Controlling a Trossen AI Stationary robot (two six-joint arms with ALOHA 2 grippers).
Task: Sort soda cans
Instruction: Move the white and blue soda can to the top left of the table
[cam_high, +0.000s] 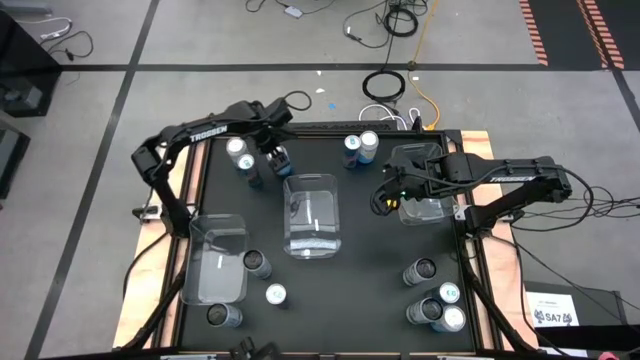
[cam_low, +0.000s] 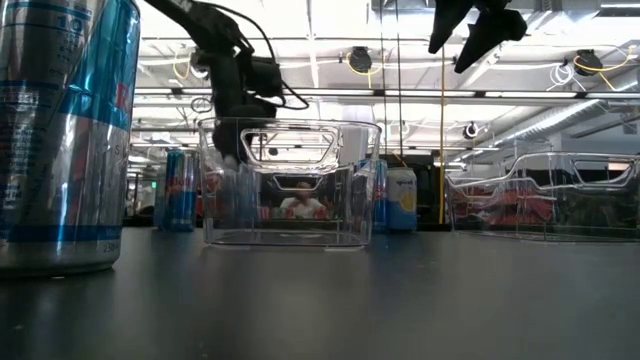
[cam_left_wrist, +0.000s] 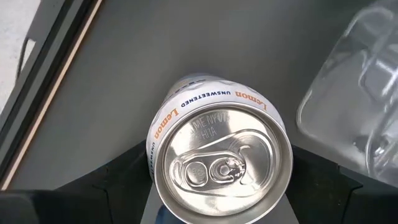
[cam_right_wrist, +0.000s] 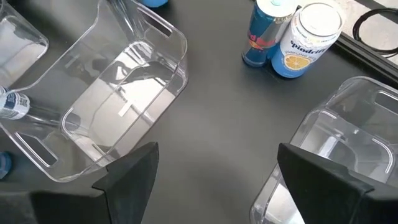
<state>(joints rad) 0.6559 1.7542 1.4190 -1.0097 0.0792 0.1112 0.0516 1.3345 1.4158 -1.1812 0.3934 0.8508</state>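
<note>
Lemon can (cam_left_wrist: 221, 158), upper left of counter (cam_high: 370, 250): rigid, smooth, likely slippery, thin-walled, best taken mid-body; left gripper (cam_high: 277, 157) closed around its sides; right gripper (cam_right_wrist: 214, 171) open, empty, above a clear bin (cam_right_wrist: 118, 106).

The dark table (cam_high: 360, 230) carries three clear bins (cam_high: 311, 215) and scattered soda cans (cam_high: 432, 300).
</note>
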